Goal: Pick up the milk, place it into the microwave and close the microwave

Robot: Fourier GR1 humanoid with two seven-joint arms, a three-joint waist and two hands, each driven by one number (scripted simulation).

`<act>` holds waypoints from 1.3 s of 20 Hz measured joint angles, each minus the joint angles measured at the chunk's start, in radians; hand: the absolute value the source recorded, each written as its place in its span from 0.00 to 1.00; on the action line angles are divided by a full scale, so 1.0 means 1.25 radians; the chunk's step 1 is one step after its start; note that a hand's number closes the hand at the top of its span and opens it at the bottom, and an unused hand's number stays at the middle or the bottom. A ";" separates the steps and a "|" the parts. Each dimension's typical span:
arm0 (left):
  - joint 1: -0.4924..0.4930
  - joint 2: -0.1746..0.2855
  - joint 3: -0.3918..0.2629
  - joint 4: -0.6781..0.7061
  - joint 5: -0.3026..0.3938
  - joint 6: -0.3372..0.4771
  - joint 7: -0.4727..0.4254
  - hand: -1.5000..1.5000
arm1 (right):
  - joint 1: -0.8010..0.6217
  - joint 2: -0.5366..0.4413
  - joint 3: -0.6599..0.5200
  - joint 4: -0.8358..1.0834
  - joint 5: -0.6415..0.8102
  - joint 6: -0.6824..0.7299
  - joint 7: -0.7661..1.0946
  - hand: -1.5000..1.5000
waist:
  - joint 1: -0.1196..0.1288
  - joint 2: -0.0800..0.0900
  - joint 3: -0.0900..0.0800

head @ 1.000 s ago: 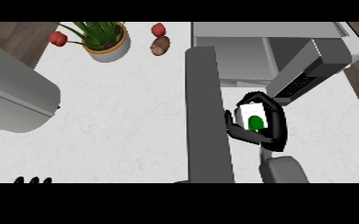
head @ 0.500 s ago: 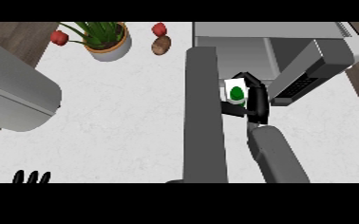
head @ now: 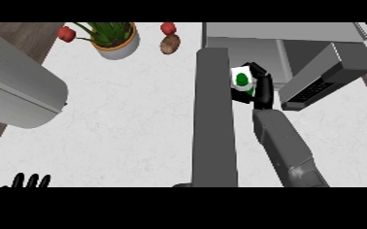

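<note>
The milk (head: 241, 79) is a small white carton with a green mark. My right hand (head: 261, 88) is curled round it from the right and holds it up, just right of the long grey bar (head: 214, 119) that runs down the middle of the view. The carton sits at the front of the open microwave (head: 251, 39), whose grey inside shows at the upper right. The microwave's door (head: 323, 76) swings out to the left of the hand. My left hand (head: 28, 181) rests at the lower left edge, fingers up and straight.
A potted plant (head: 114, 40) stands at the back left with a red fruit (head: 66, 33) beside it. Another red fruit (head: 168, 27) and a brown potato (head: 170, 44) lie near the microwave's left side. A large grey appliance (head: 25, 94) fills the left edge.
My right arm has stretched forward and lifted the milk away from me, from the counter right of the bar toward the microwave's opening. The left hand stays put.
</note>
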 measured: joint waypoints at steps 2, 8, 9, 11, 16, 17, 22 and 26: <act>-0.009 -0.002 -0.003 0.005 -0.006 0.002 0.003 0.00 | -0.036 -0.017 -0.011 0.053 0.008 -0.013 -0.003 1.00 | 0.005 0.003 0.000; -0.016 0.008 -0.003 0.005 -0.002 -0.017 0.001 0.00 | -0.091 -0.054 -0.025 0.159 0.030 -0.041 -0.036 1.00 | 0.024 0.012 0.001; -0.016 0.009 0.001 0.008 -0.002 -0.017 0.000 0.00 | -0.096 -0.057 -0.025 0.172 0.035 -0.048 -0.043 1.00 | 0.026 0.012 0.001; -0.020 0.011 0.001 0.006 0.002 -0.020 0.005 0.00 | -0.110 -0.073 -0.024 0.192 0.045 -0.060 -0.050 1.00 | 0.032 0.016 0.002; -0.037 0.003 -0.011 0.010 -0.004 -0.017 0.009 0.00 | -0.136 -0.097 -0.015 0.221 0.073 -0.112 -0.075 1.00 | 0.045 0.023 0.002; -0.037 0.006 -0.008 0.013 -0.001 -0.020 0.009 0.00 | -0.144 -0.102 -0.015 0.225 0.077 -0.119 -0.076 1.00 | 0.047 0.023 0.003; -0.045 0.006 -0.005 0.020 0.001 -0.020 0.011 0.00 | -0.172 -0.113 -0.038 0.227 0.066 -0.130 -0.088 1.00 | 0.054 0.027 0.003; -0.051 0.015 0.007 0.032 0.003 -0.027 0.006 0.00 | -0.185 -0.120 -0.062 0.219 0.051 -0.138 -0.109 1.00 | 0.060 0.030 0.004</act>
